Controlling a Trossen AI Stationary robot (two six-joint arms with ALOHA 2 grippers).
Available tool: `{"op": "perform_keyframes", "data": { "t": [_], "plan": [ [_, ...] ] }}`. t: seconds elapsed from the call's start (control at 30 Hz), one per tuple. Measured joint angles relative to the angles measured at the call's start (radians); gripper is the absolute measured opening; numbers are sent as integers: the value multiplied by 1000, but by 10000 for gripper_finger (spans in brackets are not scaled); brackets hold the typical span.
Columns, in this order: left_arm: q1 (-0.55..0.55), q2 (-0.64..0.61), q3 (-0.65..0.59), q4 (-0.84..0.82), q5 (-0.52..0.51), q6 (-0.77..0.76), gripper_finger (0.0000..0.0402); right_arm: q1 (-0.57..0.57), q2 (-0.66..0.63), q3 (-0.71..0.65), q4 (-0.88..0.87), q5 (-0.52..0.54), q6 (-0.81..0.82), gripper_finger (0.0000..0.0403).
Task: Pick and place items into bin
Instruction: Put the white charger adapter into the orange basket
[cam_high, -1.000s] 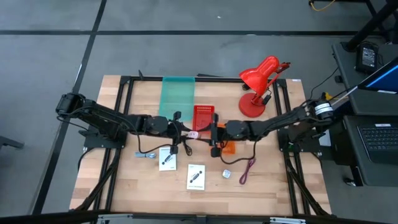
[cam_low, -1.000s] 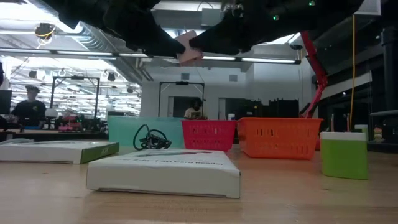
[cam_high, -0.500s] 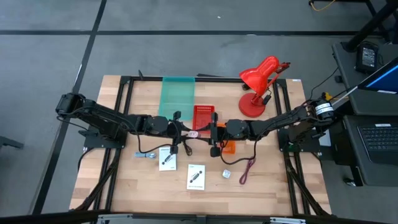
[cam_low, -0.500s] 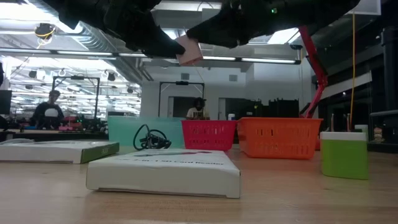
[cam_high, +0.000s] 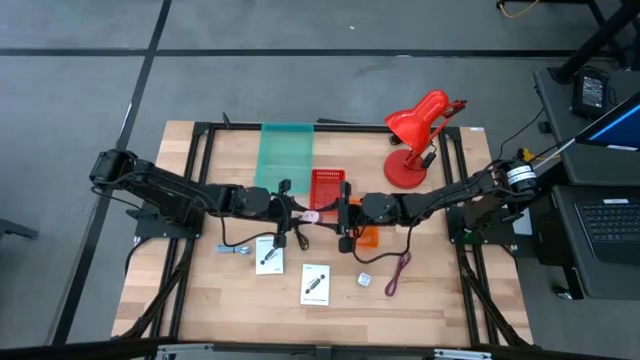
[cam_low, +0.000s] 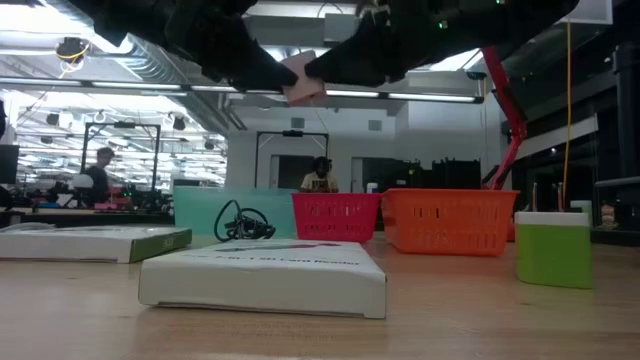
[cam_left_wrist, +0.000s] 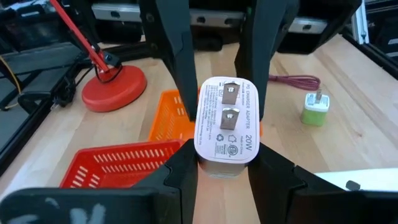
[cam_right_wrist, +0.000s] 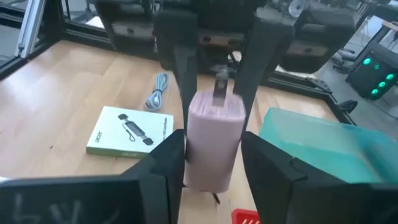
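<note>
Surface (cam_high: 200, 290) carries teal bin (cam_high: 286, 152), red basket (cam_high: 327, 185), orange basket (cam_high: 368, 238), two white cards (cam_high: 269, 255) and (cam_high: 315, 283), black cable (cam_high: 296, 236), dark red cable (cam_high: 398, 272), small green-white charger (cam_high: 366, 280).

Left gripper (cam_high: 300, 214) and right gripper (cam_high: 340, 215) meet mid-air above the surface, with the red basket just beyond the fingers. Both sets of fingers are around the same pink charger (cam_left_wrist: 225, 127): left fingers (cam_left_wrist: 180, 168) grip the body end, right fingers (cam_right_wrist: 171, 162) reach from the opposite side, not yet closed. Prongs face the left wrist camera.

Looks like a handover, mid-transfer.

Risks:
- Both arms pulling once both are clamped: charger twists or slips, fingers strain.
- Both releasing at once: charger drops and may land between the baskets, or on the black cable.
- Fingers are interleaved close; careless retreat could make them clip each other.
</note>
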Motion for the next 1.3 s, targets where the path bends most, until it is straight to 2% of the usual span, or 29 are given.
{"op": "perform_keyframes", "data": {
  "t": [0.43, 0.63, 0.7, 0.97, 1.3],
  "plan": [
    [1, 0, 0, 11, 6, 9, 108, 0, 0, 0, 14, -1, -1, 139],
    [1, 0, 0, 9, -2, 12, 110, 0, 0, 0, 20, 5, 0, 94],
    [1, 0, 0, 8, -4, 14, 119, 0, 0, 0, 21, 4, 0, 80],
    [1, 1, 0, 9, -9, 14, 169, 1, 0, 0, 24, -2, -22, 79],
    [-24, -56, 0, -85, -19, 78, 173, 1, -15, 0, -16, -3, -24, 79]
  ]
}}
